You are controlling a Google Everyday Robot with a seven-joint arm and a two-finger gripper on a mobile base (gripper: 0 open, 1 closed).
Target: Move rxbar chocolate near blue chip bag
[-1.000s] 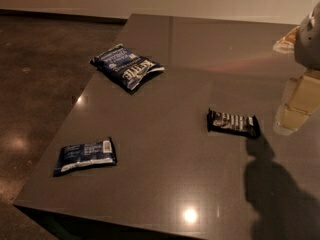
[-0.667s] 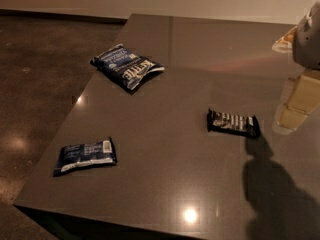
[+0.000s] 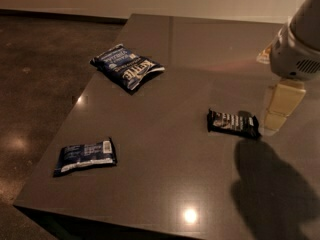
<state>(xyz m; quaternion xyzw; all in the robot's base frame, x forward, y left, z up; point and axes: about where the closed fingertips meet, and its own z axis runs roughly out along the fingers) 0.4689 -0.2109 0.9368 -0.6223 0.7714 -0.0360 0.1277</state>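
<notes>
Little has changed: the tool (image 3: 281,108) has edged slightly toward the bar, while all three packets lie where they were. It hangs at the right side of the bench (image 3: 200,44), just beside the right end of the rxbar chocolate (image 3: 233,123) and apart from it. It is released, not clenched. It grasps nothing, since the bar lies flat on the bench.

By my judgement the step in hand is the approach, with the pickup not yet made. The next move calls for bringing the tool over the slim black wrapper, lowering to it and taking it across its narrow width. Then comes a carry up and to the left to the blue chip bag (image 3: 127,67), which lies well apart near the far left part of the bench.

A smaller dark-blue packet with a white strip (image 3: 86,155) sits near the front left corner, away from that line. Nothing lies between bar and bag. The bag is close to the left edge, so the bar should be set down on its inner side.
</notes>
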